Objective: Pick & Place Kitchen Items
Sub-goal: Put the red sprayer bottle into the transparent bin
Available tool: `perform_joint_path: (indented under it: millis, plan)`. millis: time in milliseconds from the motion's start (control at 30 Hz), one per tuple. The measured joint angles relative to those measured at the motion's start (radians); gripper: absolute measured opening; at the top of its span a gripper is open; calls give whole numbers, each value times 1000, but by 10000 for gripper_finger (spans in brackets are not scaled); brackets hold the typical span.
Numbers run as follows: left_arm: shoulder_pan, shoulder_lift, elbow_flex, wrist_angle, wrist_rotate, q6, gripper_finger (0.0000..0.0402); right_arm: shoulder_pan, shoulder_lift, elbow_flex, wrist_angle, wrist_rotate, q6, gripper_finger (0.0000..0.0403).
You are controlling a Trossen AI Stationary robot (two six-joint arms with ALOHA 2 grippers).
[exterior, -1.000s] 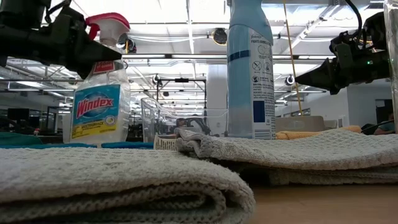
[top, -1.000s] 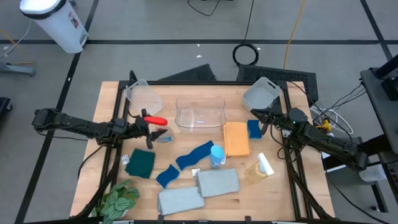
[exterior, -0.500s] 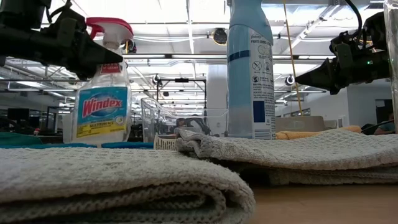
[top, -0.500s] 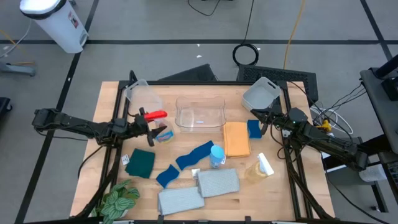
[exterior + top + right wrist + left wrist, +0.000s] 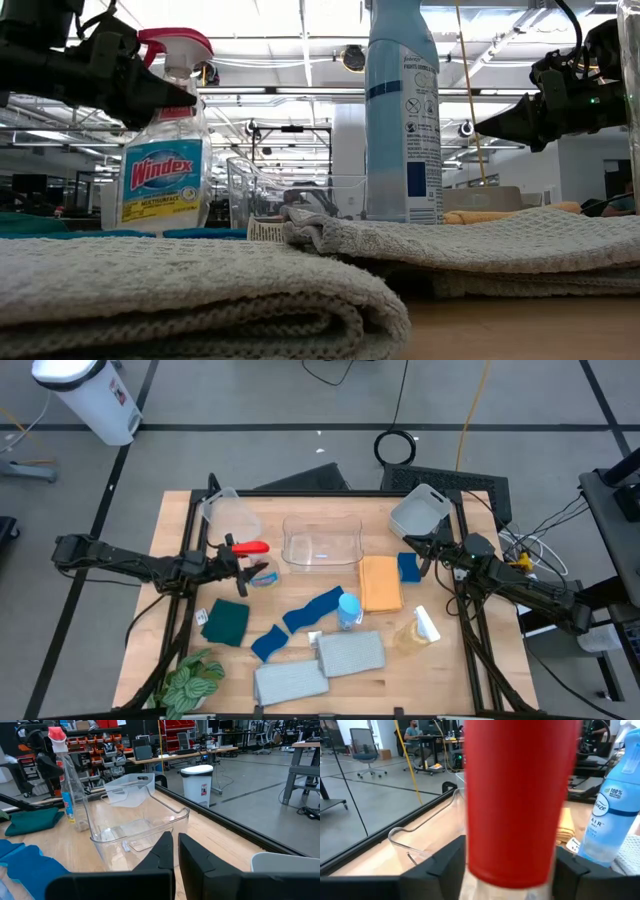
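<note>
L tool clamped on Windex bottle by its neck, upright, w/ its base near the surface, left of clear tub; R tool nearly closed, empty, by blue sponge.

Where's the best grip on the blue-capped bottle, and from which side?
Take the blue-capped bottle around its straight cylindrical body, below the cap; it stands upright. Probably come level from the right hand's side, over the flat orange cloth; towels and blue cloth crowd the other sides.

Two slim dark jointed arms, each gripper black.
</note>
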Motion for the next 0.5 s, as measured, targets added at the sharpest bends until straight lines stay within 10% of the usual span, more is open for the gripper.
perform_joint_path:
  millis: [300, 500]
  plan:
    - [0, 0, 0, -1, 56, 0, 105, 0, 0, 0, 0, 0, 0, 4]
    - [0, 0, 0, -1, 57, 0, 111, 0, 0, 0, 0, 0, 0, 4]
